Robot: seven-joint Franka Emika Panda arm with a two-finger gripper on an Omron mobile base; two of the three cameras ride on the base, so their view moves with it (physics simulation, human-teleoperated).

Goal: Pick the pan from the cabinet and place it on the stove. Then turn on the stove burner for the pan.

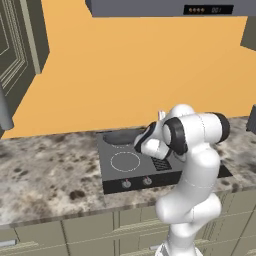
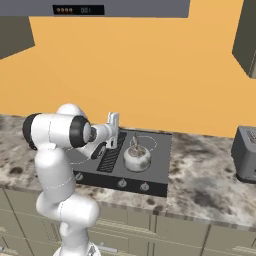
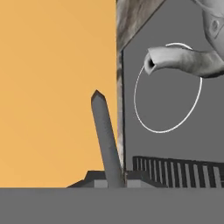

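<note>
The dark grey pan [image 1: 120, 136] lies at the back left of the black stove [image 1: 112, 172], partly behind my arm. Its long thin handle [image 3: 105, 135] rises from between my fingertips in the hand view, pointing toward the stove's right side. My gripper [image 3: 114, 180] is shut on that handle, and it also shows above the stove's middle [image 1: 160, 120] [image 2: 114, 125]. A thin white burner ring [image 1: 125, 161] lies bare in front of the pan. Small knobs [image 1: 126, 184] line the stove's front edge. The cabinet [image 1: 15, 50] hangs at the upper left.
A metal kettle [image 2: 136, 156] stands on the front right burner, its spout [image 3: 175, 59] near another white ring [image 3: 168, 130]. The ribbed grille [image 2: 111, 156] splits the stove. A toaster [image 2: 245, 155] sits on the speckled counter [image 1: 45, 170]. A range hood [image 1: 165, 7] hangs overhead.
</note>
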